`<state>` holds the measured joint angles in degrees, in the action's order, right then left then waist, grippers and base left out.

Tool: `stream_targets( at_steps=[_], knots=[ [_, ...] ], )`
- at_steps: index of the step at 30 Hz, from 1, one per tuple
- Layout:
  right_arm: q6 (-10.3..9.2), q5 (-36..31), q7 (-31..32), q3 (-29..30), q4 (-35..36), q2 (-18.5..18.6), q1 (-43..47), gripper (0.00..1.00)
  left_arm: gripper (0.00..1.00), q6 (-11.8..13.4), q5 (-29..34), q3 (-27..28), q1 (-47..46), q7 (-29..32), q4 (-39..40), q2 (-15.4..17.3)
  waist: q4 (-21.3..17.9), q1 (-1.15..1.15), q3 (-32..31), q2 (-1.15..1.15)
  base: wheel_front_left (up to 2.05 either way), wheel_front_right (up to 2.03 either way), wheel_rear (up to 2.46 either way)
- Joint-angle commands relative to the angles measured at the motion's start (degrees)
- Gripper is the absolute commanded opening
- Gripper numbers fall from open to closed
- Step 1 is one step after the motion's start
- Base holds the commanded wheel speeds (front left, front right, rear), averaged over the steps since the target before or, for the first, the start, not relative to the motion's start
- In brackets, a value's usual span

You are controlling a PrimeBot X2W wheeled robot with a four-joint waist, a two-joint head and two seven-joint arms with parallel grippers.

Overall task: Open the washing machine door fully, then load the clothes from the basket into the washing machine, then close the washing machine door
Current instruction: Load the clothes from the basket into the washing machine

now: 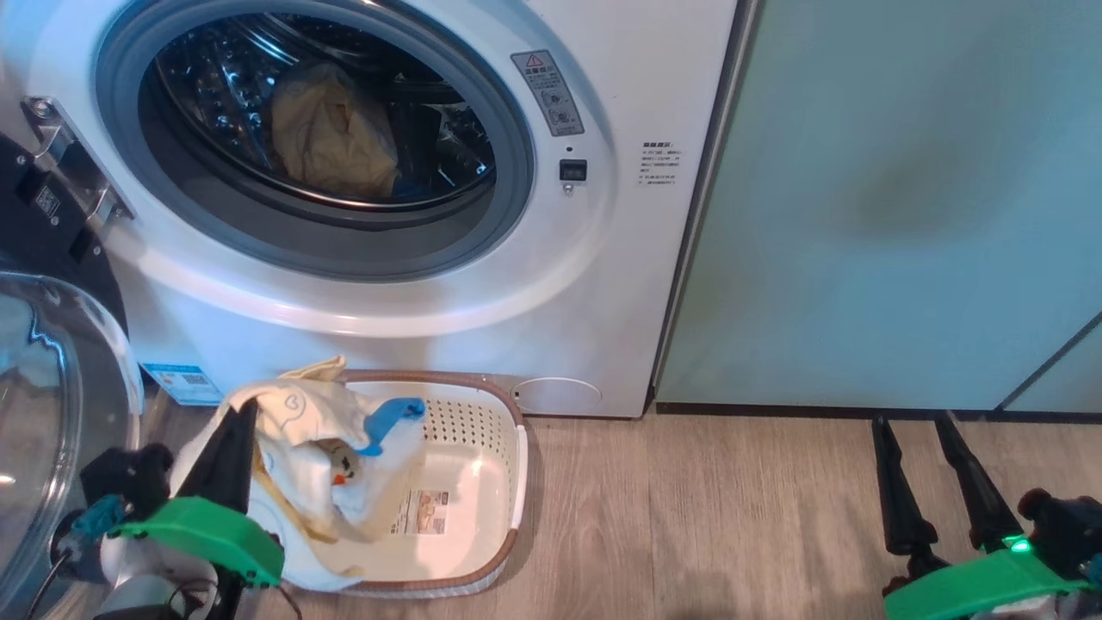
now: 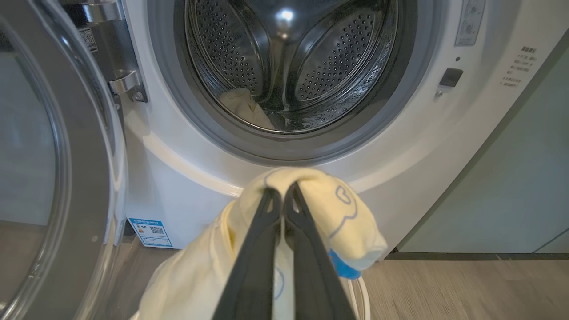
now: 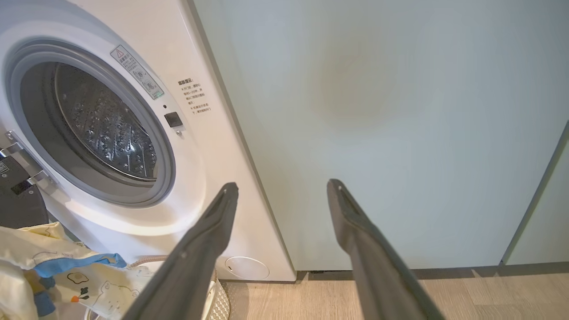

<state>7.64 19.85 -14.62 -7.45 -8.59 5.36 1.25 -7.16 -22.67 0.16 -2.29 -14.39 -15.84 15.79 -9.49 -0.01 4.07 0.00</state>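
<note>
Lower left of the head view: the left gripper (image 2: 282,192) has its two dark fingers pressed together on a fold of the clothes (image 1: 318,439), pale yellow fabric with outlined bears and a bright blue piece. In the left wrist view the fabric drapes over the fingertips, which point toward the lower rim of the drum opening. The bundle hangs over the left half of the basket (image 1: 469,517), its lower folds reaching inside. The right half of the basket is bare, with a label sticker on its bottom. The basket stands on the wood floor (image 1: 689,517), just in front of the washing machine (image 1: 603,284).

Lower right: the right gripper (image 1: 911,422) holds its fingers apart, grasping nothing, tips pointing toward the pale green cabinet (image 1: 861,215).

Left edge: the washing machine door (image 1: 43,387) stands swung open on its hinge, glass bowl facing the camera.

Upper left, farthest: the steel drum (image 2: 311,58) contains a crumpled yellow garment (image 1: 331,129), lying low inside.
</note>
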Motion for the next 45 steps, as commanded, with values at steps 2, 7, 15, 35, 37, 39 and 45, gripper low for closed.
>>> stream_targets(
  at_steps=[2, 7, 15, 35, 37, 39, 45],
  knots=[
    [-0.15, 0.43, -0.38, -0.94, 2.06, 0.34, -1.11, 1.00, 0.00, -0.15, 0.05, 3.41, -1.57, -0.61, 3.47, 1.13, -0.01, 0.01, 0.18, 0.00, 0.00, 0.00, 0.00],
    [-0.15, 0.59, -0.38, -0.99, 2.06, 0.08, -1.12, 1.00, 0.00, -0.21, -0.56, 4.09, -1.35, -0.61, 5.68, 0.79, -0.12, 0.01, 0.64, 0.00, 0.00, 0.00, 0.00],
    [-0.15, 0.58, -0.38, -1.26, 2.08, -0.23, -1.78, 1.00, 0.00, -0.28, -2.17, 2.53, -4.86, 0.02, 6.34, 2.16, -0.24, 0.01, 1.81, 0.00, 0.00, 0.00, 0.00],
    [-0.15, 0.86, -0.38, -3.67, 2.92, -1.29, -8.41, 1.00, 0.00, -0.32, -8.57, -4.76, -33.17, 6.19, -5.58, 9.97, -3.88, 0.01, 13.92, 0.00, 0.00, 0.00, 0.00],
    [-0.15, 0.81, -0.38, -3.96, 2.99, -1.35, -9.25, 1.00, 0.00, -0.32, -9.16, -6.05, -36.45, 6.08, -6.85, 11.21, -4.36, 0.01, 15.47, 0.00, 0.00, 0.00, 0.00],
    [-0.15, 0.74, -0.38, -4.12, 3.16, -1.38, -9.96, 1.00, 0.00, -0.32, -10.57, -6.94, -39.72, 6.10, -8.08, 12.29, -4.73, 0.01, 16.96, 0.00, 0.00, 0.00, 0.00],
    [-0.15, 0.59, -0.38, -4.35, 3.59, -1.43, -11.96, 1.00, 0.00, -0.33, -14.26, -9.79, -48.70, 5.92, -11.97, 15.41, -5.76, 0.01, 21.45, 0.00, 0.00, 0.00, 0.00]
  ],
)
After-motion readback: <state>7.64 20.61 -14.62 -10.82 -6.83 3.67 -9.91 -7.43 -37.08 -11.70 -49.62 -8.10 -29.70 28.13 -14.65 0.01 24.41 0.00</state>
